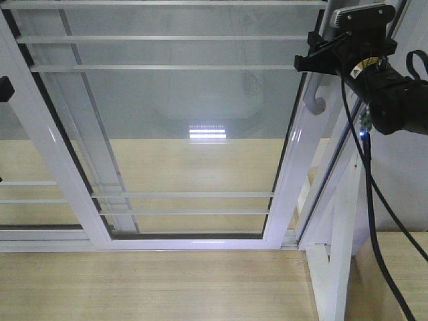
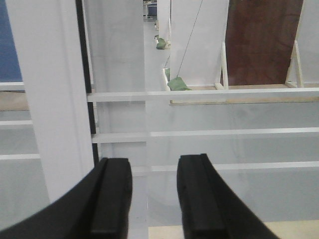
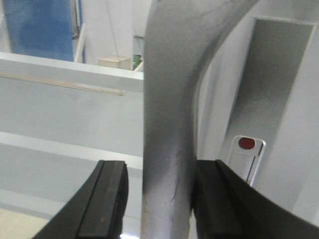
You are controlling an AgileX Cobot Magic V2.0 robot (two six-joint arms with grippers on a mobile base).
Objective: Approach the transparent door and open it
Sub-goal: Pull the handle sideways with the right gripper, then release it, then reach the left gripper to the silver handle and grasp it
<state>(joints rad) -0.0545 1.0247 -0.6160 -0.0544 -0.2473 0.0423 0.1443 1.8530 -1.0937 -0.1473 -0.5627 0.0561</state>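
Observation:
The transparent door fills the front view: clear glass in a white frame with thin horizontal bars. Its curved grey handle is on the right stile, and my right gripper is up against it. In the right wrist view the handle stands between the jaws of my right gripper. The right pad touches the handle and the left pad stands apart, so the gripper is open. The lock plate with a red dot sits just to the right. My left gripper is open and empty, facing the glass beside the white left stile.
A second barred glass panel lies behind the door at the left. A white post and a black cable stand at the right. Light wood flooring runs up to the sill. Green bags show beyond the glass.

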